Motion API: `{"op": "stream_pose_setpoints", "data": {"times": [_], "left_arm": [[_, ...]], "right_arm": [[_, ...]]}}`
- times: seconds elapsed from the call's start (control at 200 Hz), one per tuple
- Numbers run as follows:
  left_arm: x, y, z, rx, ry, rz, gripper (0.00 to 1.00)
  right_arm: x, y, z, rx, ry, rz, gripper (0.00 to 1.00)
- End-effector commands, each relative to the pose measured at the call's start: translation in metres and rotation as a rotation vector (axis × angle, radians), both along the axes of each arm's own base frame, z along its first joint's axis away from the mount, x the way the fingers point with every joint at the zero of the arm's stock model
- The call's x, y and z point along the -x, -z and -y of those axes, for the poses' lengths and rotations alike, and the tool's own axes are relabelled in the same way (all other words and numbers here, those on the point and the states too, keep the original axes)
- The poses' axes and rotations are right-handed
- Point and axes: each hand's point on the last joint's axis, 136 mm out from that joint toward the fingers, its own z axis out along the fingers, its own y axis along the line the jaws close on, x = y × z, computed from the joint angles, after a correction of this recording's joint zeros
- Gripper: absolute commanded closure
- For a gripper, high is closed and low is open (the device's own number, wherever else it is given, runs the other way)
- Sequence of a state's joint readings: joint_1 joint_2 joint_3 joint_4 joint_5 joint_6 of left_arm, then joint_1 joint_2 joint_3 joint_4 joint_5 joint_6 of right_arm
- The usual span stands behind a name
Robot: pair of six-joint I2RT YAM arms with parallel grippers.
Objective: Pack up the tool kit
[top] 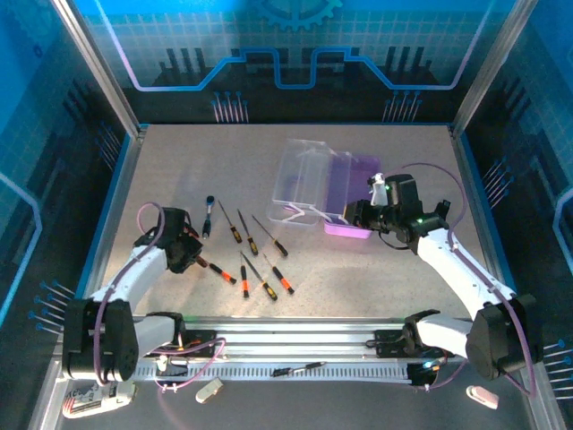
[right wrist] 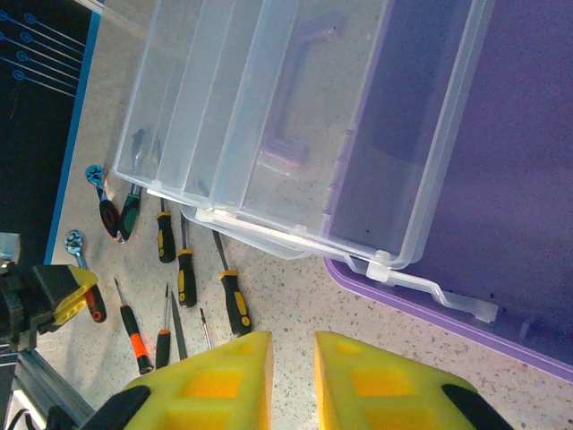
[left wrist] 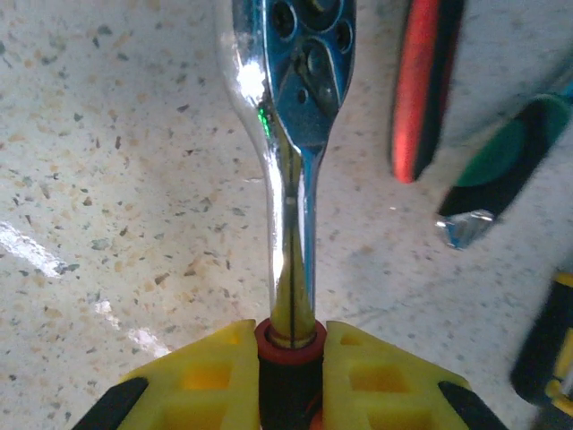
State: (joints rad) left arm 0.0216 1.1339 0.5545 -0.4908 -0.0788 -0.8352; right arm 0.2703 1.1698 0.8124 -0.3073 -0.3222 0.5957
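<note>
Count: seven slim screwdrivers (top: 248,233) loose on the table (top: 179,161), three in an upper row and four in a lower one, black with yellow or orange grips, plus an eighth (top: 300,368) on the front rail. Two ratchets. One ratchet (left wrist: 300,134) is clenched at its red collar by the left gripper (left wrist: 289,349), chrome head just over the tabletop. The second ratchet (top: 208,213) lies just beyond it, with a green-handled tool (left wrist: 501,161) alongside. One tool kit case, right of centre and lying open: clear lid (top: 304,175) swung left, purple base (top: 358,179) on the right, purple handle (right wrist: 291,107) visible through the lid. All the screwdrivers lie outside it, to its left. Right gripper (right wrist: 293,345) sits at the case's near edge, fingers almost together with a slim gap and nothing between them. Room: a bare strip between the tools and the case, and more bare table behind and to the right of the case up to the frame. Three white objects (top: 208,390) sit along the front ledge.
</note>
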Motion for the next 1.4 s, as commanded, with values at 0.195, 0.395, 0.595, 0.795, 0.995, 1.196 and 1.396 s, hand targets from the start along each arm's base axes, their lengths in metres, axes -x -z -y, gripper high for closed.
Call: {"op": "stream_pose_setpoints", "data": {"times": [0.195,0.395,0.595,0.795,0.995,1.196,1.396], "left_arm": [[-0.021,-0.061,0.008,-0.027,0.119,0.122,0.91],[-0.049,-0.095,0.05,-0.005,0.291,0.177,0.91],[-0.082,-0.14,0.129,0.041,0.552,0.32,0.9],[-0.092,-0.19,0.204,0.048,0.803,0.482,0.89],[-0.089,-0.21,0.263,0.12,0.971,0.586,0.89],[-0.087,-0.205,0.292,0.173,1.037,0.6,0.9],[-0.084,-0.199,0.312,0.232,1.092,0.588,0.9]], "right_arm": [[-0.004,-0.035,-0.016,-0.023,-0.085,0.07,0.76],[-0.008,-0.043,-0.031,0.059,-0.167,0.087,0.71],[-0.021,-0.061,-0.058,0.002,-0.198,0.108,0.66],[-0.036,-0.077,-0.088,-0.071,-0.244,0.104,0.59],[-0.052,-0.094,-0.109,-0.178,-0.265,0.125,0.47],[-0.059,-0.096,-0.123,-0.273,-0.273,0.107,0.43],[-0.059,-0.086,-0.127,-0.303,-0.268,0.076,0.41]]}}
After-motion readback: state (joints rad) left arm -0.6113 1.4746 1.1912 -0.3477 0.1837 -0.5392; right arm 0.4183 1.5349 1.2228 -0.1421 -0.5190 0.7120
